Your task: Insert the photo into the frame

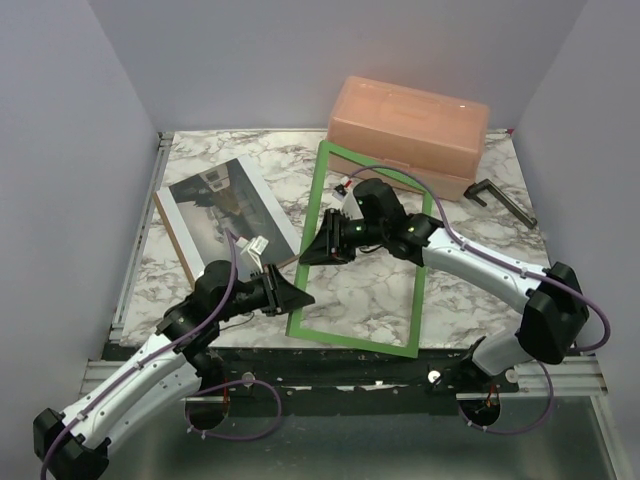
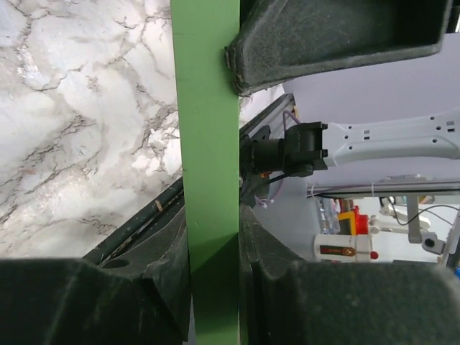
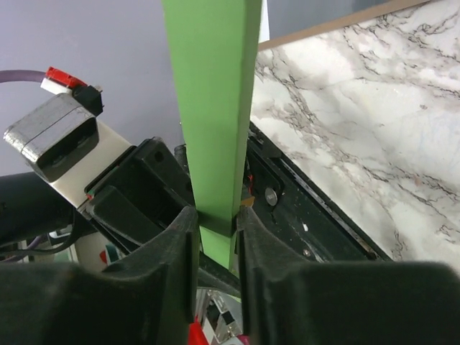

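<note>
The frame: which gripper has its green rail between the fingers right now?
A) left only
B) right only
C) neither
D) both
D: each wrist view shows a green rail of the frame pinched between that arm's own fingers, at the left gripper and at the right gripper.

frame [image 1: 350, 341]: matt green paint | photo [image 1: 225, 205]: glossy paper | box [image 1: 410, 125]: translucent plastic | table [image 1: 470, 225]: smooth marble-look

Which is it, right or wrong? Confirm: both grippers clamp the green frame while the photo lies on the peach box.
The left gripper and right gripper clamp the green frame, but the photo lies on the brown panel, not the peach box; the top view shows it.
</note>
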Robot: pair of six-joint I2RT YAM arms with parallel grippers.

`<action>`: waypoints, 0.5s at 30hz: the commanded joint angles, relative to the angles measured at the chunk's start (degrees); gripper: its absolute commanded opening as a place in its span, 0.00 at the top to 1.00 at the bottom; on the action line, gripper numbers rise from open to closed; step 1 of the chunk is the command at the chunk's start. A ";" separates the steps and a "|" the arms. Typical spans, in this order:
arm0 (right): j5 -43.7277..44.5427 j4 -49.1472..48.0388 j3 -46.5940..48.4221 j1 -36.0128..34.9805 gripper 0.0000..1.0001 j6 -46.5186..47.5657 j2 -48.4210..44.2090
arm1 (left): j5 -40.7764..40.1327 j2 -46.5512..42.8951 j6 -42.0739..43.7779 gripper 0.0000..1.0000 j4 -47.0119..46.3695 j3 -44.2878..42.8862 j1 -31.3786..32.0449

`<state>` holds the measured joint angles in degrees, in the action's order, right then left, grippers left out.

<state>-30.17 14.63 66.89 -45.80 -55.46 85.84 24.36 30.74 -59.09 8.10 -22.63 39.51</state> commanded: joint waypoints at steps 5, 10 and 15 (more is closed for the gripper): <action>3.90 1.33 2.09 -0.34 0.28 2.31 -5.75 | -8.12 -0.23 6.98 1.00 15.04 -12.26 0.15; 9.26 4.17 2.52 -0.34 0.00 3.53 -10.42 | -14.08 2.52 10.32 1.00 27.33 -22.42 0.22; 12.47 7.16 2.24 -0.39 0.00 4.37 -13.41 | -18.76 7.72 12.37 1.00 40.08 -32.76 0.23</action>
<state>-22.55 17.56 67.59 -46.02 -52.71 74.50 12.05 35.55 -50.65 37.41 -47.27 39.75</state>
